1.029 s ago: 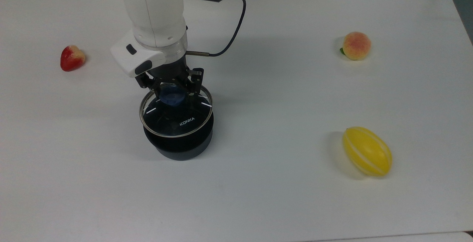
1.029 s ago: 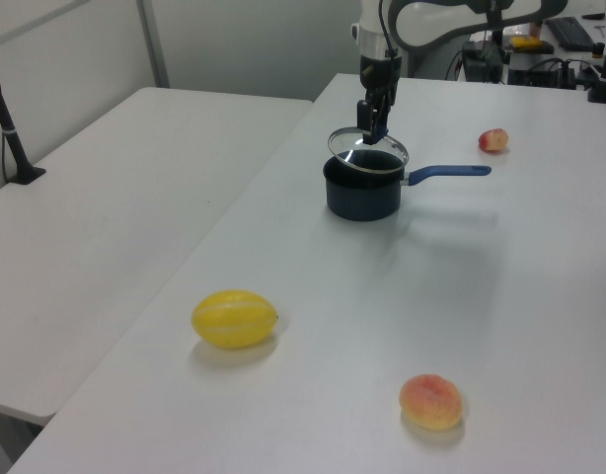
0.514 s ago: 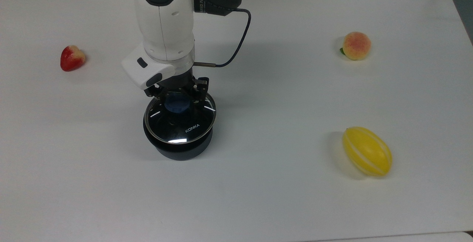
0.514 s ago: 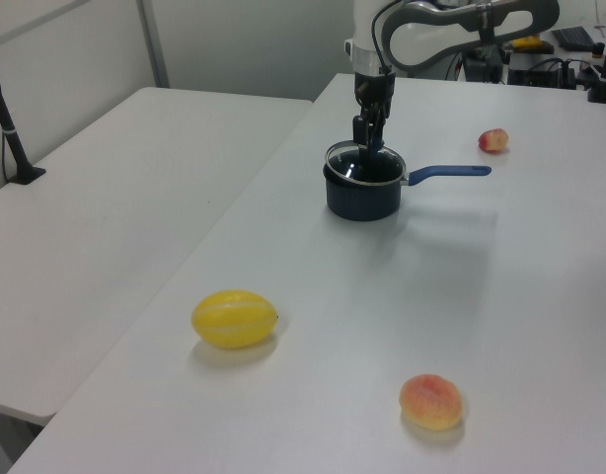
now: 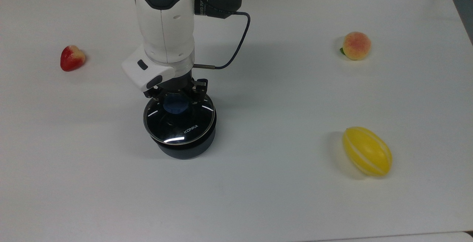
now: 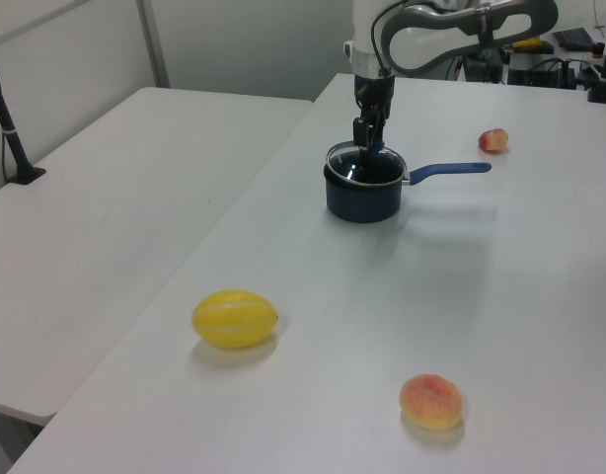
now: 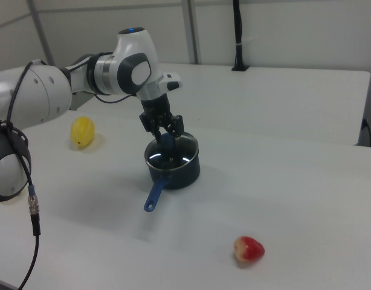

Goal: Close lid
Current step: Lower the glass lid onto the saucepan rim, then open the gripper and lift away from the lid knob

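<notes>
Lid (image 5: 180, 123) sits slightly tilted on the black saucepan (image 5: 184, 147), left of frame centre; gripper (image 5: 176, 99) seemingly pinches its blue knob (image 5: 176, 105).

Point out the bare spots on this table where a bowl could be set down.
Widest bare stretch: the table between the saucepan and the peach and yellow melon. The near strip below the saucepan is also bare. It is crowded where the gripper meets the lid.
</notes>
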Available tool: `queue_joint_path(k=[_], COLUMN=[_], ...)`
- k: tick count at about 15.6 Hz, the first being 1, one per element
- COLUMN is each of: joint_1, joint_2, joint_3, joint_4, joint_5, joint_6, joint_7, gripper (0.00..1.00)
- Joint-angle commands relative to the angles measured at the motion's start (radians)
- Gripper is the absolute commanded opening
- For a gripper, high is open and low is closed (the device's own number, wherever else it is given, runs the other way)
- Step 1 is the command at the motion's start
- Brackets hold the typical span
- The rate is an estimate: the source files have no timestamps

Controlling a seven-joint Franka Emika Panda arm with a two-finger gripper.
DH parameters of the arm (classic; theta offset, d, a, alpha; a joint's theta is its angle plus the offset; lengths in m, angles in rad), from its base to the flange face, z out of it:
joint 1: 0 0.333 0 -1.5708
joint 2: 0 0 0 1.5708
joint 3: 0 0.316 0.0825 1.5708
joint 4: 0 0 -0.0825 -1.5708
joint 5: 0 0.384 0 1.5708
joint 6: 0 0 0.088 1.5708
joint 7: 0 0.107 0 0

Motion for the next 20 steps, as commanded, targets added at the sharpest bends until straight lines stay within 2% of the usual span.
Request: queue_joint_path(k=[1,3,4,6,7,9,14,17,20], joint_1=[0.008,0.012,0.012,0.010,0.012,0.012,0.010,0.010,0.013], joint_2=[0.001,0.001,0.001,0.001,0.001,0.001,-0.025,-0.113,-0.212], joint_3=[-0.004,-0.004,-0.003,-0.003,-0.003,0.002,0.003,0.003,0.005], joint_4=[-0.013,-0.036,-0.039,-0.039,-0.039,-0.042,-0.043,-0.094,-0.163], joint_5=[-0.034,-0.044,-0.043,-0.044,-0.049,-0.076,-0.069,-0.058,-0.058], joint_6=[0.015,0.049,0.050,0.050,0.050,0.052,0.044,0.038,0.003], joint_7=[0.018,0.022,0.022,0.022,0.021,0.022,0.024,0.045,0.147], gripper=[0.21,0.29,0.39,0.83,1.00,1.00,1.00,1.00,1.00])
